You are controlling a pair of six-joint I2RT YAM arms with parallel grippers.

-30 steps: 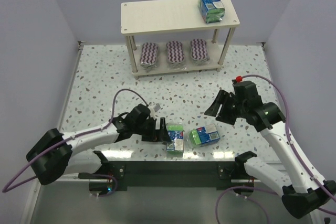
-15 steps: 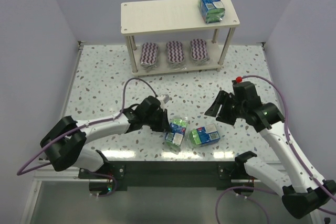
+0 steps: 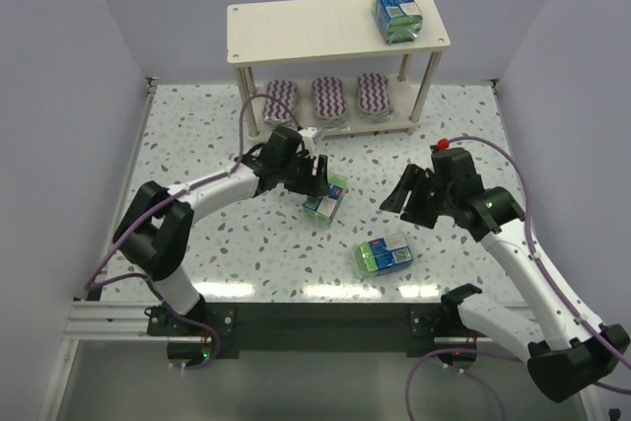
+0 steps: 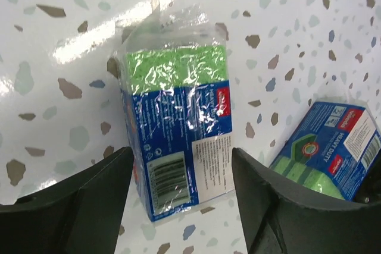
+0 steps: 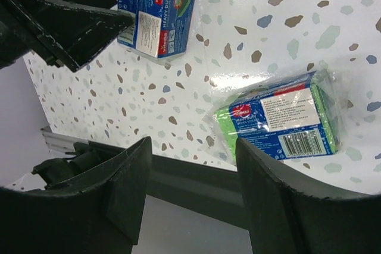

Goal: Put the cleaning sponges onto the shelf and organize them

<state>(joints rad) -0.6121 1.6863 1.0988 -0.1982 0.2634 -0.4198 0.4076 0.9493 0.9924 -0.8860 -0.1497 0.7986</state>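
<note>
Top external view: showing the left pincer (image 3: 317, 186) reaching over the tabletop (image 3: 197, 145) at mid-frame, just below the shelf (image 3: 325, 44).
Left pincer: opening around the released pack (image 4: 178, 141), a wrapped green-and-blue sponge; still near the barcode end, with the green end sticking out ahead; unable to tell whether it is clear of the tabletop.
Right pincer (image 3: 406, 199): hanging parted and empty right of centre, over the tabletop, gripping nothing.
Loose pack (image 3: 383, 255): lying flat at lower centre, well apart from the shelf.
Top board (image 3: 286, 27): carrying the shelved pack (image 3: 397, 12) at its right end, with bare wood running left of it.
Lower board (image 3: 335, 131): holding the striped pads (image 3: 328, 99), three ovals in a row, apparently filling it.
Step in hand: letting go of the pack.
Doing it well: lowering until the pack is lying flat, only then parting the fingers.
Watching for: glossy wrap slipping, given a hold at one end; the free green end drooping and catching the board's edge; bumping the shelved pack or shoving the light rack.
</note>
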